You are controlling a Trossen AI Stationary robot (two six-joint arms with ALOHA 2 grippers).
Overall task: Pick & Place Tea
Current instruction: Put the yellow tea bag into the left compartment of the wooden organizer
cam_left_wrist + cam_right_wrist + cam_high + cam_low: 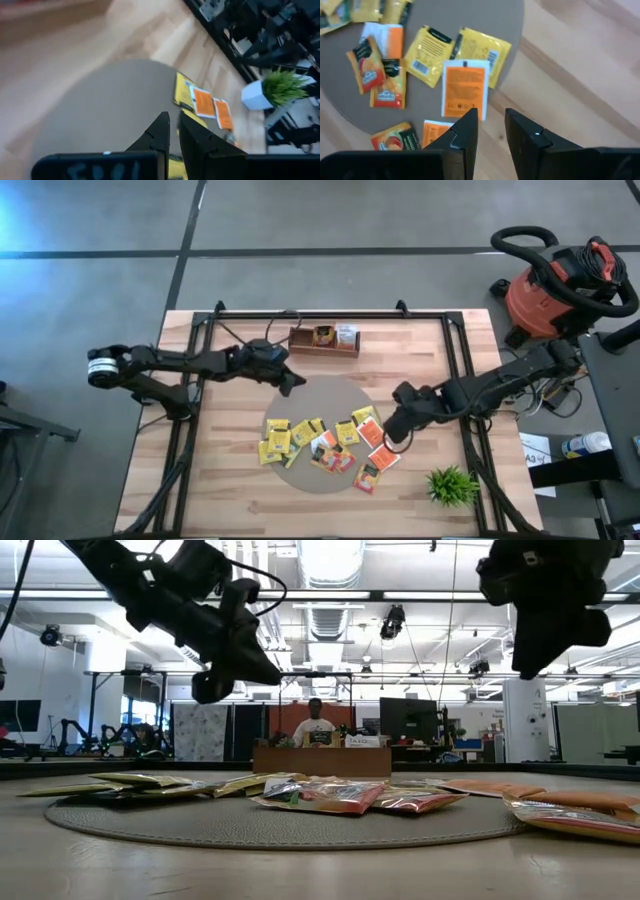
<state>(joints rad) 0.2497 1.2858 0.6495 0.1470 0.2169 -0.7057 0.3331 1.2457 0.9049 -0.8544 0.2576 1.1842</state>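
Several tea packets (325, 442), yellow, orange-red and white, lie flat and scattered on a round grey mat (320, 395) at the table's middle. My left gripper (297, 387) hovers over the mat's far-left part, its fingers (172, 125) only a narrow gap apart with nothing between them. My right gripper (390, 442) hangs open above the mat's right edge. In its wrist view an orange-and-white packet (464, 90) lies just beyond the fingertips (491, 117). In the low view both grippers (235, 665) (545, 640) are well above the packets.
A brown wooden tray (324, 340) with a few packets in it stands at the table's far edge. A small green plant (452, 485) in a white pot is at the near right. Black frame rails (460, 380) run along both sides. A red shop vacuum (560, 280) stands off the table.
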